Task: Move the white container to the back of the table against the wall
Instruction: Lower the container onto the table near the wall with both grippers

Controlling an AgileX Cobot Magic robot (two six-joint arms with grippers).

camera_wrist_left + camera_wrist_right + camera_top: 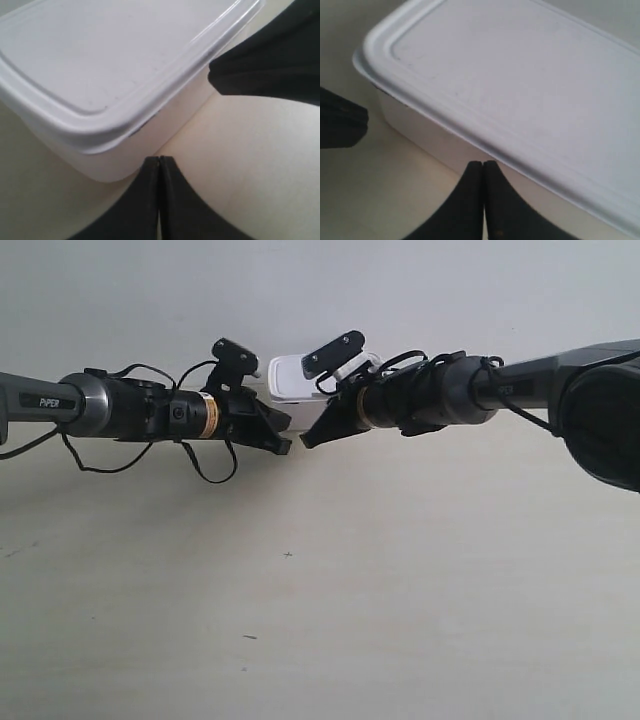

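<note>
In the exterior view, two arms are seen meeting over the desk (300,620). The white container (288,377) is found just past their tips, far back and close to the wall (320,290). Whether the wall is touched cannot be told. Part of the box is hidden by the arm at the exterior view's right (440,390). The arm at the exterior view's left (150,410) is held close beside it.

In the left wrist view, the left tool (159,161) is seen pressed together, with nothing pinched. The white container is right in front of its tip, and the low side of the box seems to be touched. The right tool (220,75) is seen a little way off, along the same side.

In the right wrist view, the right tool is pressed together too, and nothing is pinched. Its tip is set at the side of the box, just under the lid's rim.

Things could go wrong from here. If one tool is pushed harder than the other, the box could be turned and left crooked. If a thin tip is slid up under the rim, the lid could be popped off. If the box is already at the wall and more push is given, its side could be squashed.
</note>
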